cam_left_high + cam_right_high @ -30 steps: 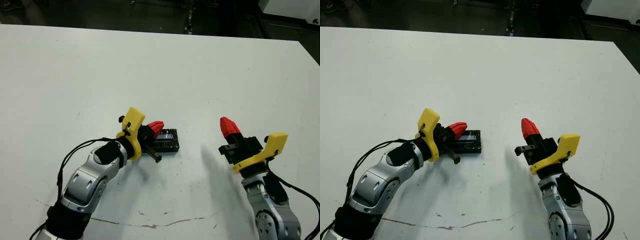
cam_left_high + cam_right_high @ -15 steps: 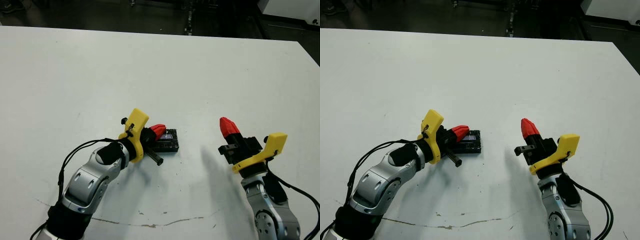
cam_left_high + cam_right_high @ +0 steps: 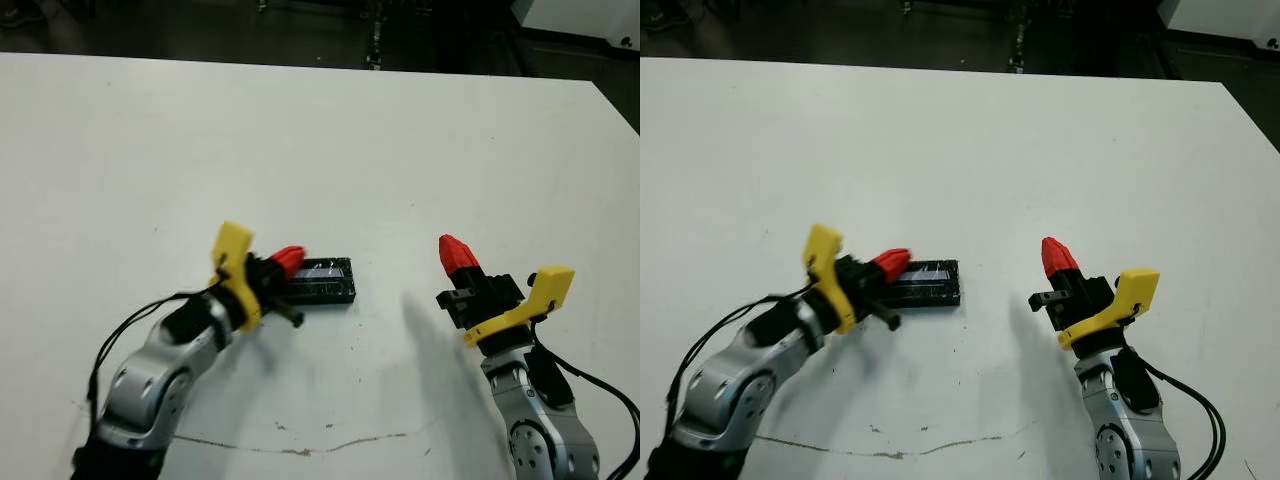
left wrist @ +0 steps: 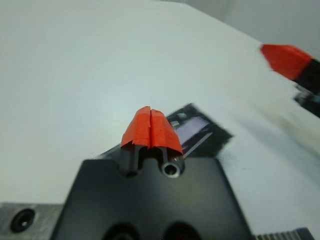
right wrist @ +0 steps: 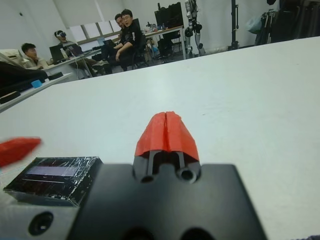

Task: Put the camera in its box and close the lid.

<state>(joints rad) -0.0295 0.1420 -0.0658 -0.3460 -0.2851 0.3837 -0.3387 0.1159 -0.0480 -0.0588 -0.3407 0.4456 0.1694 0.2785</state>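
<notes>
Left gripper (image 3: 289, 260), fingers pressed together, apparently touched the lid (image 3: 322, 281) near the table's (image 3: 400, 130) front edge; right gripper (image 3: 456, 252), fingers together, hovered apart.

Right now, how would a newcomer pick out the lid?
On the white table, look near the front edge between the two arms. Just beyond the left tool lies the lid, a flat black rectangle with a crinkly sheen, the only loose item there.

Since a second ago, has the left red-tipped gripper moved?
Yes. The left gripper slid toward the robot's left, uncovering more of the closed black crinkly-lidded box, which stayed put.
</notes>
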